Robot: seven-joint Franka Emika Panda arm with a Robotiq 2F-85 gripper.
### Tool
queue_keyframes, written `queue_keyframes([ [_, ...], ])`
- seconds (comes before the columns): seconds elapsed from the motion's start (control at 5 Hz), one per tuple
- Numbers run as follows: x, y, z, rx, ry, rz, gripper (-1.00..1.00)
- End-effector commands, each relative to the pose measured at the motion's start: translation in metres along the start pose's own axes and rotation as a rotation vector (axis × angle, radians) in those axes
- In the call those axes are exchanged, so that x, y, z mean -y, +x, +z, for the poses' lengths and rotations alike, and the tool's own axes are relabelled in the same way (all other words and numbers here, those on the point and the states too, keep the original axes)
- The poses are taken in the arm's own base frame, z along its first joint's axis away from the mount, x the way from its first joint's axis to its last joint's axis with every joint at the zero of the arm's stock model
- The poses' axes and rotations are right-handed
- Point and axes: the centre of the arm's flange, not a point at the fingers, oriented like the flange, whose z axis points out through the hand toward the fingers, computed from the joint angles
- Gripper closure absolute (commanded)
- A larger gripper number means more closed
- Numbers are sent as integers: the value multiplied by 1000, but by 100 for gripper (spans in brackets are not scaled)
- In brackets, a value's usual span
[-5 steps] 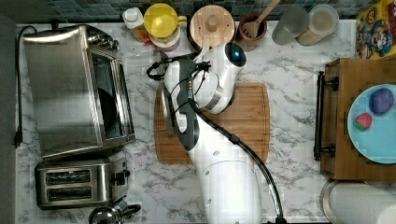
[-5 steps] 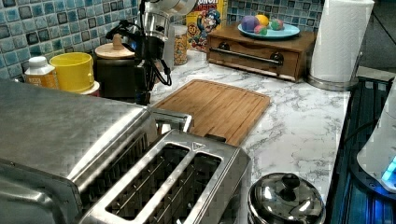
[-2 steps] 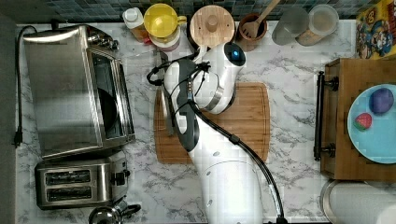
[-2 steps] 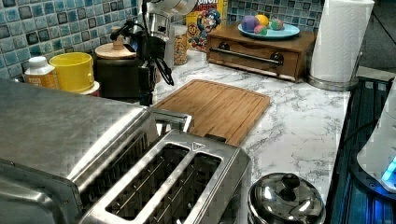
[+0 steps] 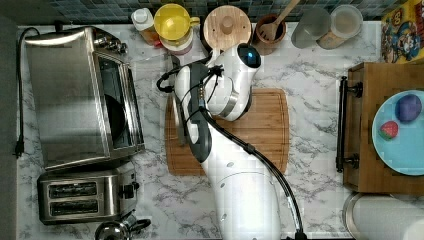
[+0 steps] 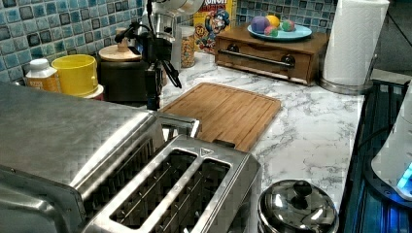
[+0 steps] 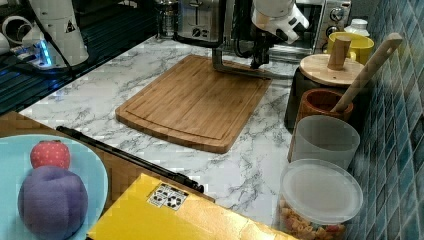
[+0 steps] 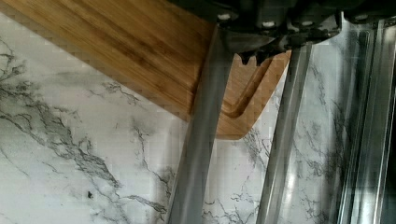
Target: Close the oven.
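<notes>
- Top view: the oven (image 5: 70,100) stands beyond the gripper (image 5: 176,102), on the far side from the cutting board (image 5: 260,130). Its glass door (image 5: 150,75) lies dropped flat, with the bar handle (image 5: 176,131) at the gripper's own station, right under it.
- Left view: the gripper (image 6: 154,97) hangs at a tilt, its tip just above the door's outer edge (image 6: 180,124). How wide it stands cannot be told.
- Right view: the handle (image 7: 240,70) runs beneath the gripper (image 7: 260,59), touching it or very near.
- Wrist view: the gripper (image 8: 254,52) sits against the handle (image 8: 196,140), with marble showing through the glass beside it.
- Judgement: the door is stiff, hinged, fairly heavy and breakable in the pane. Smooth steel may slip, so take or push the bar near its middle, lift it in an arc, and ease it shut.
</notes>
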Motion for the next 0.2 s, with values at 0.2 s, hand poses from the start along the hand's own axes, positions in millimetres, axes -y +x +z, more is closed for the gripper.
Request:
queue_keyframes([
  [0.2,123,41,28,71,-96,-231,100],
])
